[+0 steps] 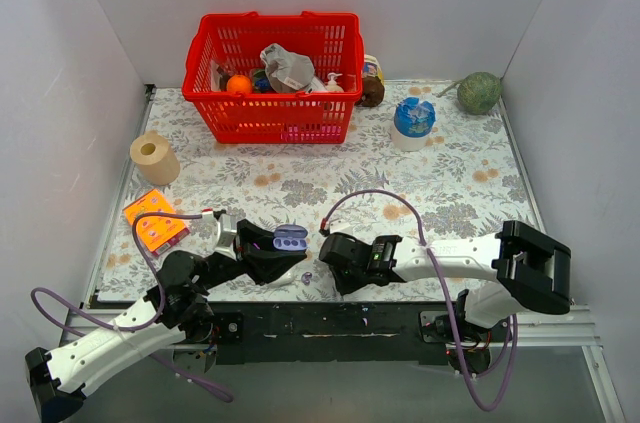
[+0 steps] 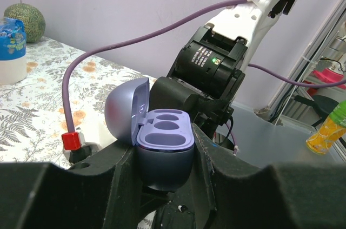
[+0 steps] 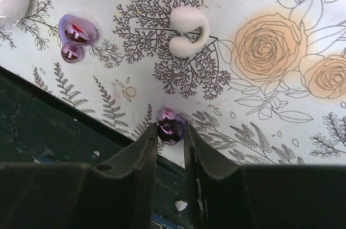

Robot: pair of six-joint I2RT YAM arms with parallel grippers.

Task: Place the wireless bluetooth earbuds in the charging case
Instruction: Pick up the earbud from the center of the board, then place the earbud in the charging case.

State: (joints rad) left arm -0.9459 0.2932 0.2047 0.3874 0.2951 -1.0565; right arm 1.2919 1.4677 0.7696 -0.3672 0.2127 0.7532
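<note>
Earbud (image 3: 169, 126) between right gripper (image 3: 170, 131) jaws

left hand (image 1: 288, 243), right hand (image 3: 170, 131) crowd near edge — cloth (image 1: 330, 181) beyond open — red basket (image 1: 272, 115) far

Two shiny purple earbuds (image 3: 79, 30) (image 3: 169, 127), one open charging case (image 2: 165, 145), one red basket (image 1: 270, 115), one paper roll (image 1: 154, 157), one orange box (image 1: 155, 221), one green melon (image 1: 479, 92), two robot arms (image 1: 115, 333) (image 1: 455, 258).

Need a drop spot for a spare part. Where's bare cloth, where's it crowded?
Free: mid cloth between red basket and charging case; right side from blue-capped cup to right arm. Crowded: around the case, earbuds, white hook; left edge, paper roll, orange box.
</note>
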